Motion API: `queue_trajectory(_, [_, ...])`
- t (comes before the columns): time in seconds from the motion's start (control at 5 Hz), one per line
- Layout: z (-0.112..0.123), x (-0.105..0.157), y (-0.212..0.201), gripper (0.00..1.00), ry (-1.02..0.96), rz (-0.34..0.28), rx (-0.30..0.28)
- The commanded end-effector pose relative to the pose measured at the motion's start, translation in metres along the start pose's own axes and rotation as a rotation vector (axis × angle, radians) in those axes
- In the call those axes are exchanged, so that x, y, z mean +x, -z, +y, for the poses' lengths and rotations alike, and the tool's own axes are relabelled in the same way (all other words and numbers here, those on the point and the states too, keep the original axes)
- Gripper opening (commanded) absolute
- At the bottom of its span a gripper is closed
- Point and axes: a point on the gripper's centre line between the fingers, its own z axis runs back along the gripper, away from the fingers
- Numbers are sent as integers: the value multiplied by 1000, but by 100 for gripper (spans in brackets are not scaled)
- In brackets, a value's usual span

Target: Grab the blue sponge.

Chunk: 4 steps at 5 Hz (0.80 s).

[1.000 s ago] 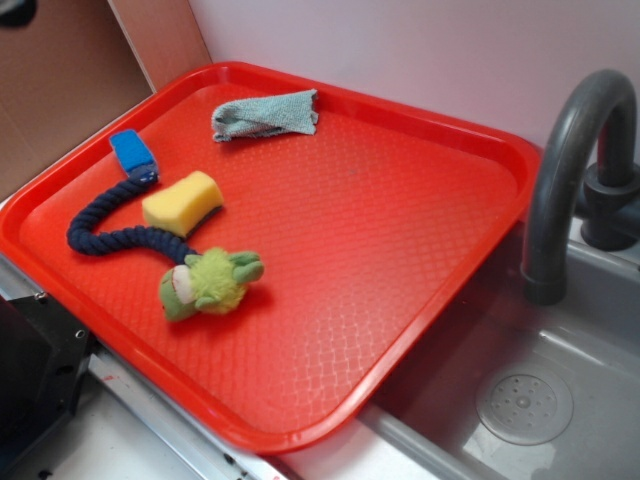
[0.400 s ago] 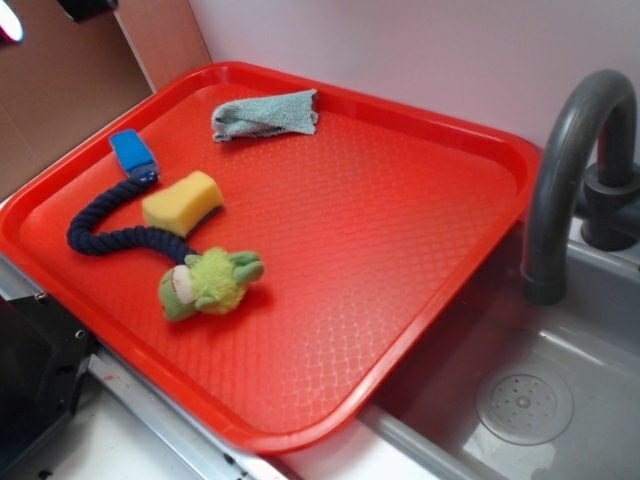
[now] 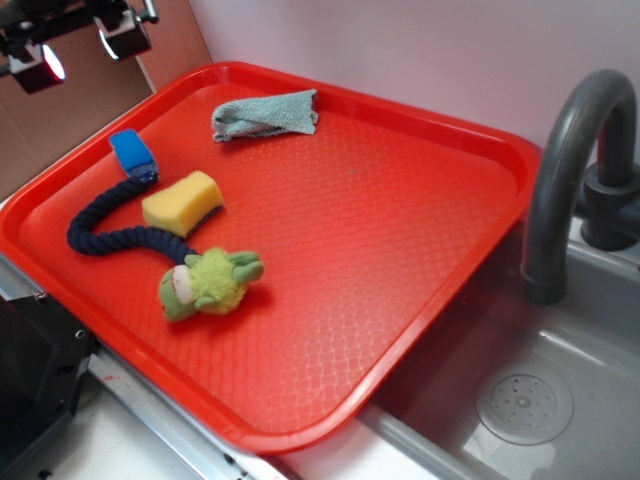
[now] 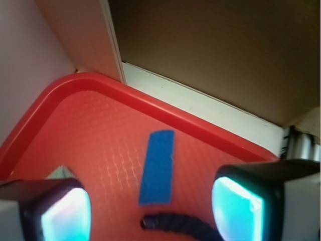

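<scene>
The blue sponge (image 3: 132,153) (image 4: 157,166) is a small bright blue block lying flat near the back left rim of the red tray (image 3: 400,250) (image 4: 60,100). My gripper (image 3: 80,45) (image 4: 150,213) hangs high above the tray's back left corner, well up and apart from the sponge. In the wrist view the sponge lies between and beyond the two wide-apart fingers (image 4: 235,206). The gripper is open and holds nothing.
A dark navy rope (image 3: 100,225) (image 4: 175,225) ends against the blue sponge; a yellow sponge (image 3: 182,203), a green plush toy (image 3: 210,282) and a grey-green cloth (image 3: 265,114) also lie on the tray. Brown boards (image 4: 210,50) stand behind. A sink (image 3: 540,400) with a grey faucet (image 3: 570,170) is at right.
The gripper has come down into the top left of the exterior view, where a second ago almost none of it showed. Nothing on the tray has moved.
</scene>
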Motion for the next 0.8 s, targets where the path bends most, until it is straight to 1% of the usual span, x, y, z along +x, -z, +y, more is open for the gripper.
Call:
queue_trajectory(0.0, [12,7,38,100,-8,-34,57])
queue_trajectory(0.2, [13,0,57,100,8,-30,63])
queue_trajectory(0.4, [13,-7,75,100,37,-19,117])
queue_trajectory(0.6, [14,-12,90,100,47,42,131])
